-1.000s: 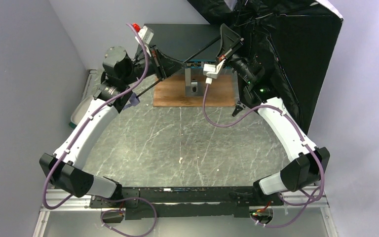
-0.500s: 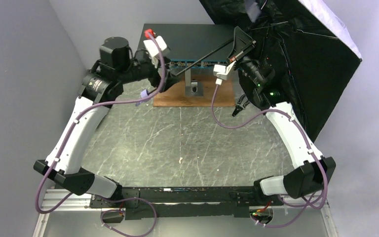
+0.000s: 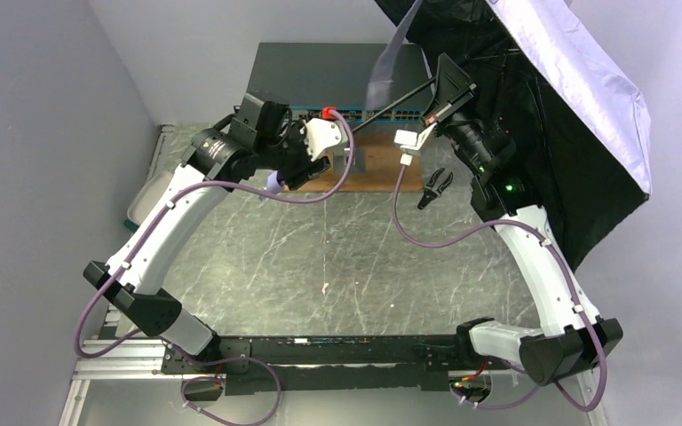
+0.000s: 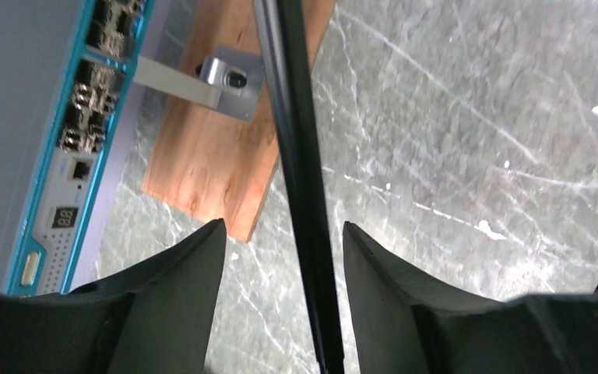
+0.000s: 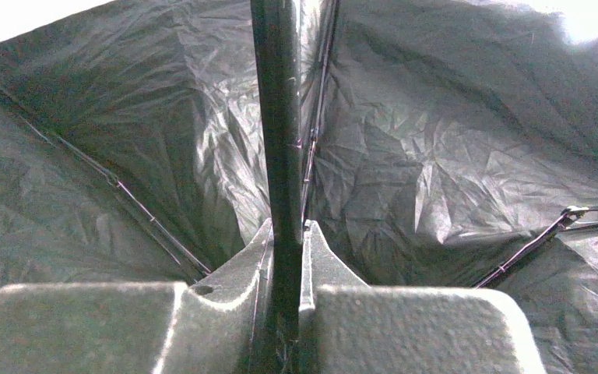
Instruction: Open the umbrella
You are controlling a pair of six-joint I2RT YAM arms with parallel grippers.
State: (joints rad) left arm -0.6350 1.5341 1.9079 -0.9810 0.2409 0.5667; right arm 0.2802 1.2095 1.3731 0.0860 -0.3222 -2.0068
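The left arm has come down and turned, and the left pincer (image 4: pixel 282 249) is closing again. Its jaws now stand apart on either side of the shaft (image 4: pixel 300 156), touching nothing. Only the right pincer (image 5: pixel 286 234) clamps that shaft, under the spread umbrella (image 3: pixel 577 89) above the surface's far right corner. With one grip, the thin shaft could twist or slip, and the canopy could fold back if unlatched.

Top cam looks down on table (image 3: pixel 337 257) from high behind; both wrist cams close along shaft (image 4: pixel 297 156), left facing table, right into canopy (image 5: pixel 436 156).
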